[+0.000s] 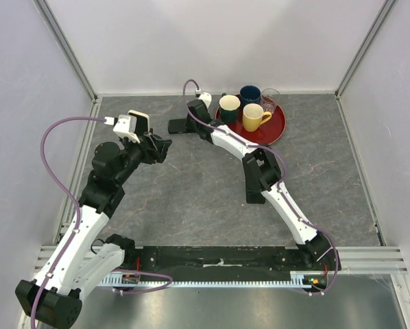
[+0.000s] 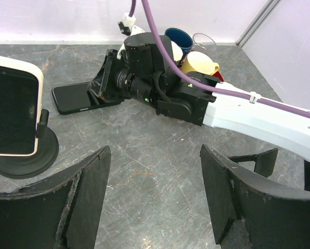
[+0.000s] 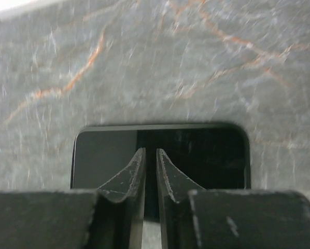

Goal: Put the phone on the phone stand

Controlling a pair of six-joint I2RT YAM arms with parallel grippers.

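A black phone (image 1: 177, 126) lies flat on the grey table; it also shows in the left wrist view (image 2: 74, 98) and the right wrist view (image 3: 207, 155). A second phone in a cream case (image 2: 12, 111) stands upright on a black round phone stand (image 2: 30, 155), also seen from above (image 1: 139, 118). My right gripper (image 3: 150, 150) is shut to a narrow slit, its tips right over the black phone's middle. My left gripper (image 2: 155, 150) is open and empty, high over bare table, right of the stand (image 1: 161, 148).
A red tray (image 1: 279, 129) at the back holds a dark green mug (image 1: 229, 105), a blue mug (image 1: 250, 94), a yellow mug (image 1: 253, 116) and a clear glass (image 1: 271, 95). The right arm (image 2: 258, 116) stretches across the table's middle.
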